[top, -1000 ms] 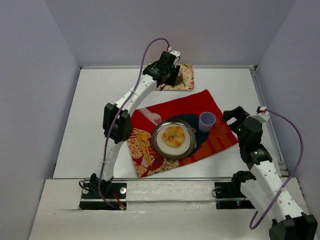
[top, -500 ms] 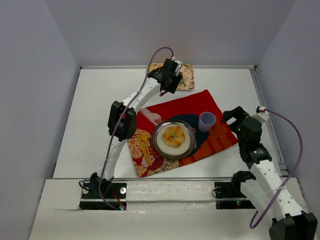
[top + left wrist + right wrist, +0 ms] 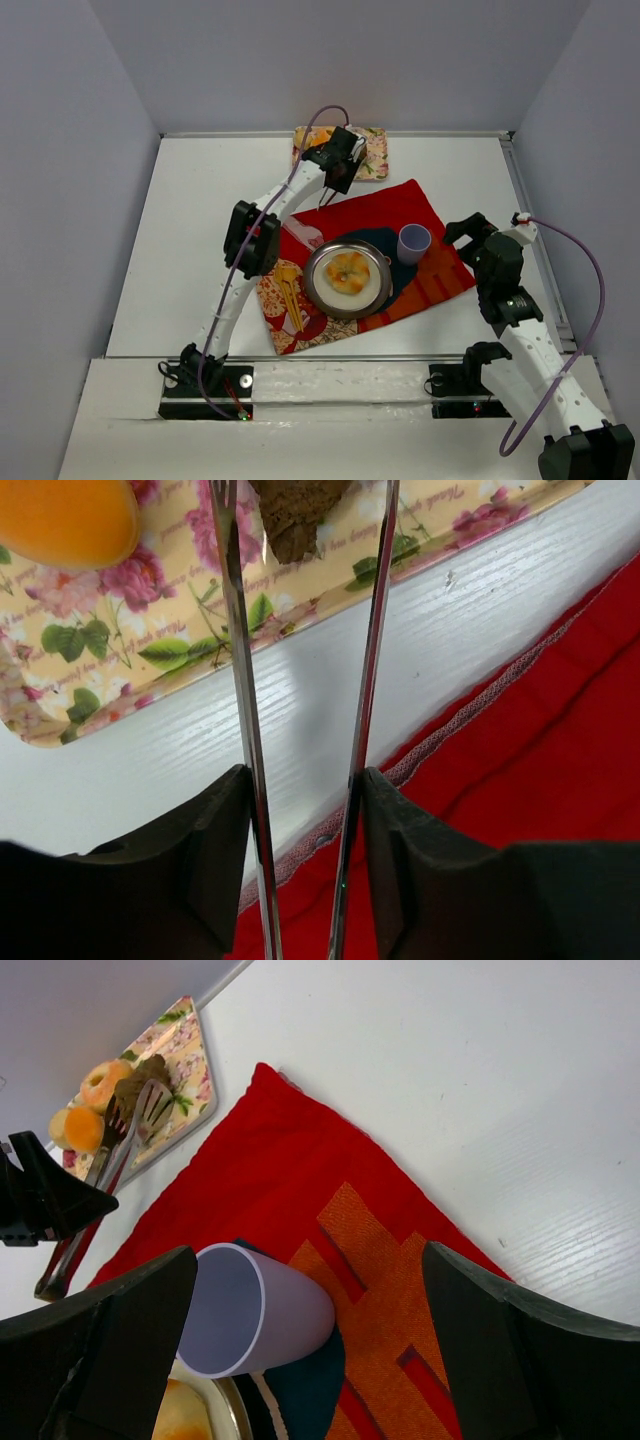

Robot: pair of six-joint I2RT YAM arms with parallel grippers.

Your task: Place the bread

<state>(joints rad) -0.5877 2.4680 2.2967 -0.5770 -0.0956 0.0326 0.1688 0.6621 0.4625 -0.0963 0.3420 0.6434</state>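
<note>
White table (image 3: 180,250), grey walls around. Brown bread (image 3: 300,515): dark, rough-edged chunk on the floral tray (image 3: 372,160) at top centre of the overhead view, sitting between the tips of the tongs (image 3: 240,680). Left gripper (image 3: 305,780) pinching the tongs' arms. Beside it on the tray, orange bun (image 3: 65,515) and doughnut (image 3: 100,1078). Lower down, red cloth (image 3: 400,205) with metal plate (image 3: 322,290) and lavender cup (image 3: 414,242). Right gripper (image 3: 308,1260) spread wide near the cup. Since a second ago: left gripper lowered, tray's left end uncovered.
</note>
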